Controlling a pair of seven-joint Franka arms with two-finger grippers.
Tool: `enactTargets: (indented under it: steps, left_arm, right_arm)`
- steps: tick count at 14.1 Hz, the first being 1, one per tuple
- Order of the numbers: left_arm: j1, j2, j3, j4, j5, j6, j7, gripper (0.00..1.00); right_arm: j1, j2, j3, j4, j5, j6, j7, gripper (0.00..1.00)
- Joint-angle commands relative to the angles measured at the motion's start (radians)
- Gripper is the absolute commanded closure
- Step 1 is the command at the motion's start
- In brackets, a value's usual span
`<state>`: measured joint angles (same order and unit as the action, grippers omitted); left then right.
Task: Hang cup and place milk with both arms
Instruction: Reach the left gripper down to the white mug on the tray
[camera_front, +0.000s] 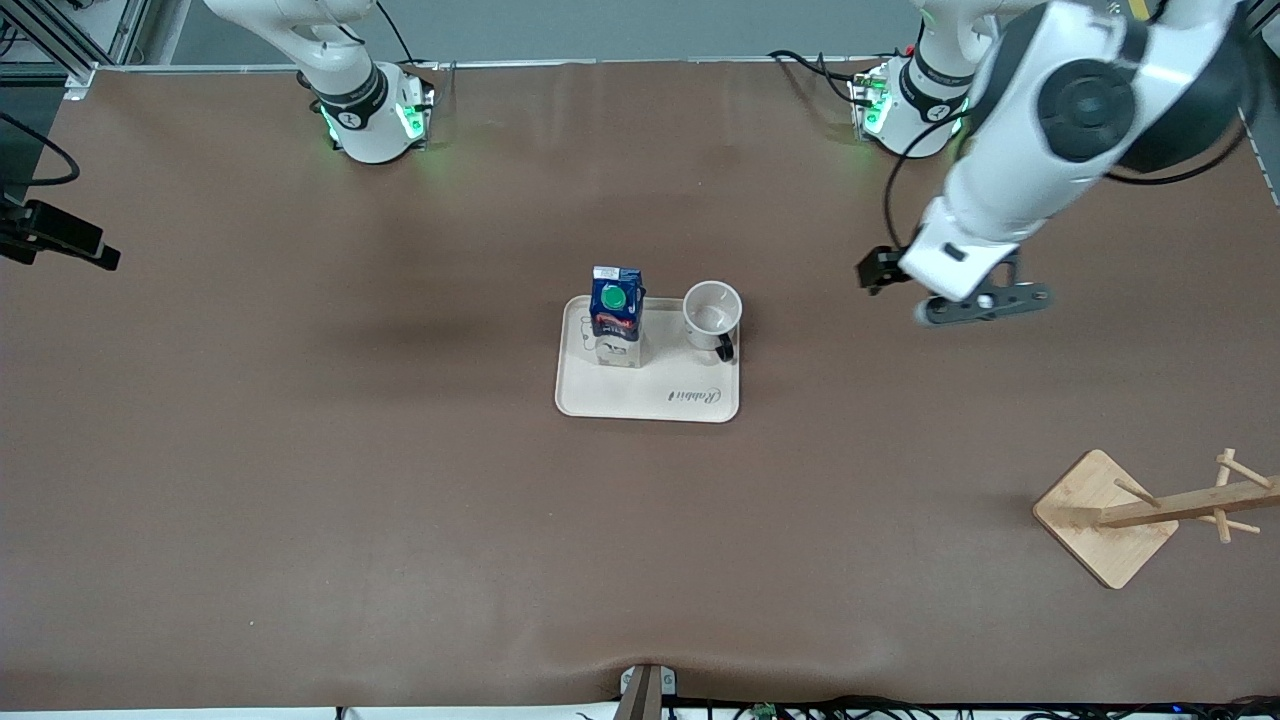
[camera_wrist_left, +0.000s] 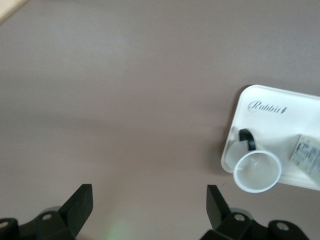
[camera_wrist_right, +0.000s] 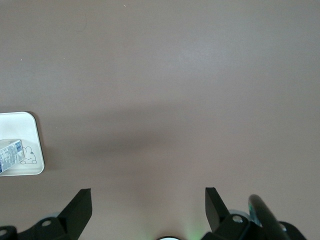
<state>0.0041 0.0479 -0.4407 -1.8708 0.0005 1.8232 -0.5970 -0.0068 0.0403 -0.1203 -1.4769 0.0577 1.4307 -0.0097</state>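
The cup (camera_front: 712, 312), white with a black handle, stands upright on a cream tray (camera_front: 650, 400) in the middle of the table. The milk (camera_front: 616, 310) stands beside it on the same tray, toward the right arm's end. My left gripper (camera_front: 885, 270) hangs open and empty over bare table, toward the left arm's end from the tray. In the left wrist view, the left gripper (camera_wrist_left: 147, 192) has the cup (camera_wrist_left: 257, 172) and tray (camera_wrist_left: 270, 107) off to one side. My right gripper (camera_wrist_right: 147, 195) is open and empty over bare table. The tray corner (camera_wrist_right: 25, 125) and milk (camera_wrist_right: 10, 155) show at that view's edge.
A wooden mug rack (camera_front: 1105, 515) with pegs stands near the front camera at the left arm's end of the table. The two arm bases (camera_front: 375, 115) (camera_front: 905, 110) stand along the table edge farthest from the front camera. Brown table surface surrounds the tray.
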Motion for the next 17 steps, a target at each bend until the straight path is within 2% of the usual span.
enactTargets:
  steps: [1,3,5,6,9,13,17]
  left_arm:
    - [0.005,0.013,-0.07,-0.097,0.0,0.135,-0.133,0.0]
    - [-0.004,0.055,-0.116,-0.142,0.0,0.229,-0.232,0.0]
    - [-0.062,0.101,-0.122,-0.183,0.001,0.327,-0.337,0.01]
    - [-0.096,0.133,-0.122,-0.212,0.015,0.39,-0.383,0.06]
    - [-0.13,0.184,-0.122,-0.274,0.058,0.52,-0.448,0.11]
    - [-0.174,0.269,-0.119,-0.275,0.064,0.599,-0.529,0.24]
    - [-0.174,0.342,-0.121,-0.265,0.205,0.604,-0.641,0.3]
  right_arm:
    - [-0.019,0.015,0.01,0.018,-0.006,-0.009,-0.007,0.0]
    - [-0.019,0.015,0.01,0.018,-0.006,-0.009,-0.007,0.0]
    - [-0.024,0.015,0.01,0.018,-0.004,-0.009,-0.007,0.0]
    - [-0.024,0.018,0.01,0.018,-0.004,-0.009,-0.007,0.0]
    - [-0.024,0.02,0.01,0.018,-0.004,-0.009,-0.007,0.0]
    - [-0.024,0.02,0.01,0.017,-0.004,-0.01,-0.007,0.0]
    - [-0.025,0.02,0.01,0.017,-0.004,-0.01,-0.004,0.0]
